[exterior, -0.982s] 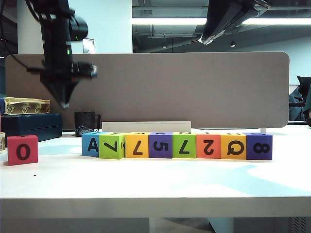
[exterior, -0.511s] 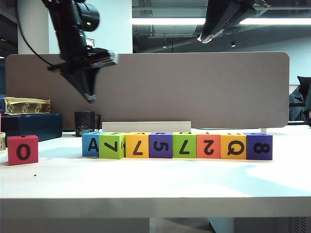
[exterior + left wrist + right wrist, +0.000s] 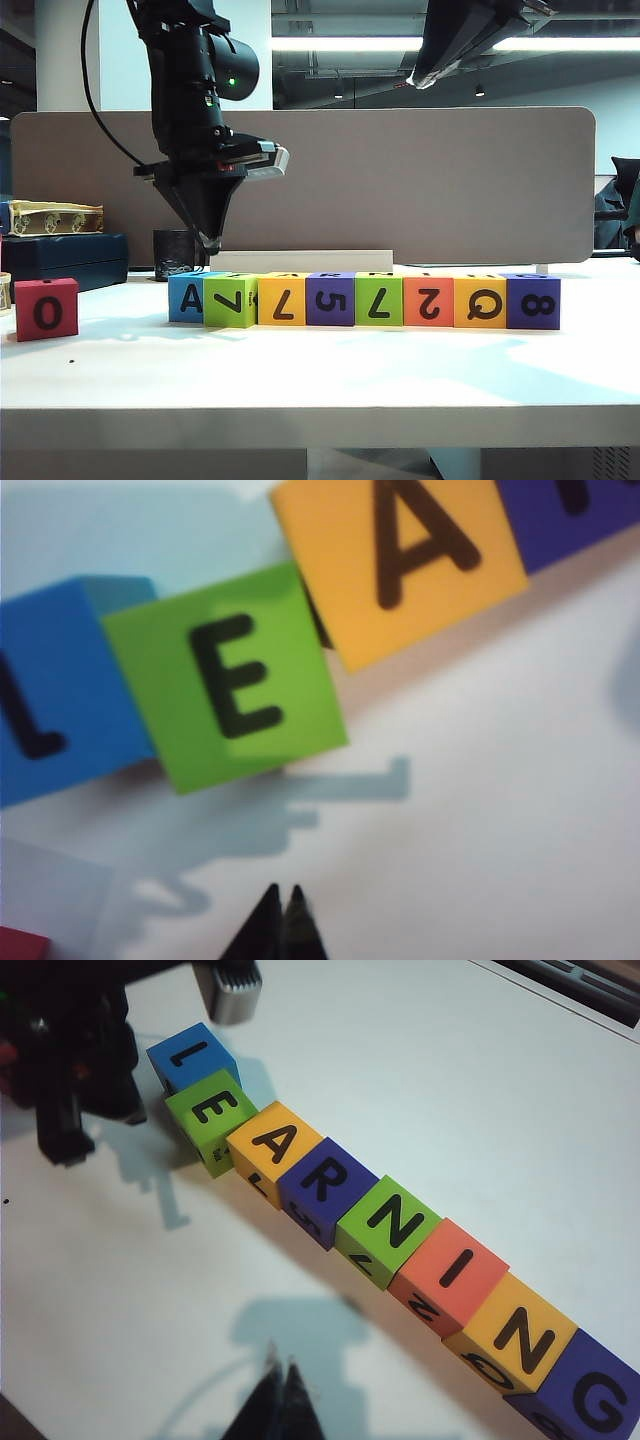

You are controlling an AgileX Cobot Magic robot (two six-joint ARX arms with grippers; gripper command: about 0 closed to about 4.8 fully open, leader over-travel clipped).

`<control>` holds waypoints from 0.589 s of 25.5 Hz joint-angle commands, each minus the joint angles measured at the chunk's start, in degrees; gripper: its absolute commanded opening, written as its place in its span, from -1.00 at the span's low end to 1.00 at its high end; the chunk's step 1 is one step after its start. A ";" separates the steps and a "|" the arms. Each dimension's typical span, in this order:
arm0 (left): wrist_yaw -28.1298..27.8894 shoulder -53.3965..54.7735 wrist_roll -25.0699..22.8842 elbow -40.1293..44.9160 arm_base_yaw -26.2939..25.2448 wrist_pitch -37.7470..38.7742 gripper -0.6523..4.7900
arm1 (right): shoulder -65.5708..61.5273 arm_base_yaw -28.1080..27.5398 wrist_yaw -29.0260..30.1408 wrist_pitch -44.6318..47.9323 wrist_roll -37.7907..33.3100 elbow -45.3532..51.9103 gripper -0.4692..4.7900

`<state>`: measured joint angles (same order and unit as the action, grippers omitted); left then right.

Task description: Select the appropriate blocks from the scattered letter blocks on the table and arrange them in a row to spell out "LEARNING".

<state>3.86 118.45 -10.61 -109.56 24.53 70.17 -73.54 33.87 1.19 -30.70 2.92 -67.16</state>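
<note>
We see eight blocks in row on bench (image 3: 320,370), tops spelling LEARNING in right wrist view. Green E block (image 3: 230,301) juts toward bench front, out of line between blue L block (image 3: 186,297) and yellow A block (image 3: 282,299). We judge that explains left gripper (image 3: 210,243) at 12 o'clock above E, fingers clenched on nothing, likely to nudge it. Right gripper (image 3: 281,1400) raised clear, fingers clenched, empty. Red O block (image 3: 46,309) sits apart at 9 o'clock of row, unneeded.
</note>
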 commanded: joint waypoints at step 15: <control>0.00 -0.11 0.20 6.51 1.36 -11.76 -0.78 | 0.26 0.07 0.24 0.50 0.15 -0.24 -0.83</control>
<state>3.88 118.58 -10.59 -102.91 25.85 59.11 -73.54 33.87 1.26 -30.74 2.92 -67.16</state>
